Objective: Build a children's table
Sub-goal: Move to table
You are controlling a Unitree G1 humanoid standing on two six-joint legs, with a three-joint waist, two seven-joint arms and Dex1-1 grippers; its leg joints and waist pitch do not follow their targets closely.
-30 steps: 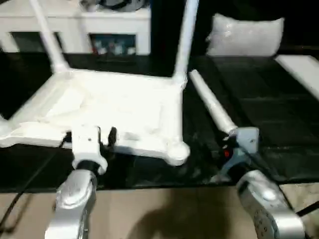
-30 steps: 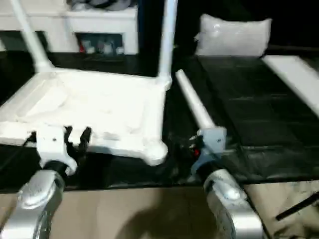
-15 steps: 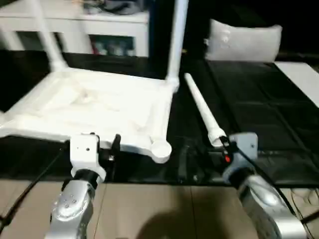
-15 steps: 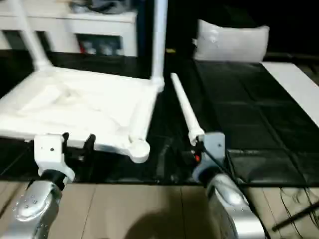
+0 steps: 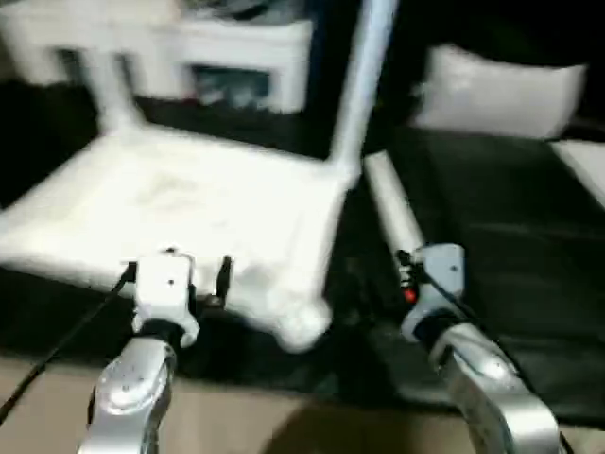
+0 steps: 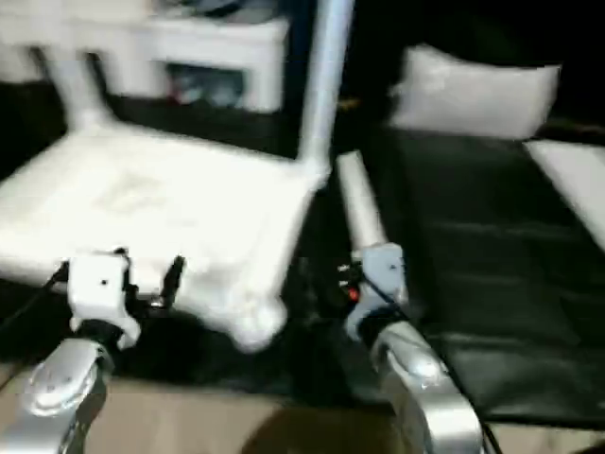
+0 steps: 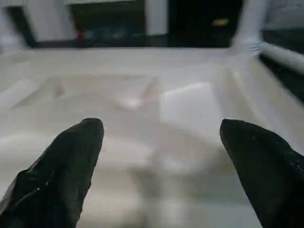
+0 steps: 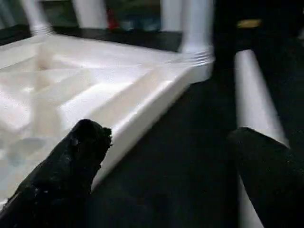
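I see a black mat [image 5: 492, 246] carrying everything. The upturned tabletop [image 5: 180, 213] lies on it, a loose leg [image 5: 392, 208] just beside. A grey pillow [image 5: 501, 90] rests farther back

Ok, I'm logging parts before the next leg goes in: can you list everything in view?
tabletop: 1, white, upside down on the dark floor
fitted legs: 2, white, upright in the far corner sockets
loose leg: 1, white, lying right of the tabletop
cabinet: 1, white, behind
pillow: 1, grey, far right
left tool: open, at the tabletop's near edge
right tool: open, at the loose leg's near end
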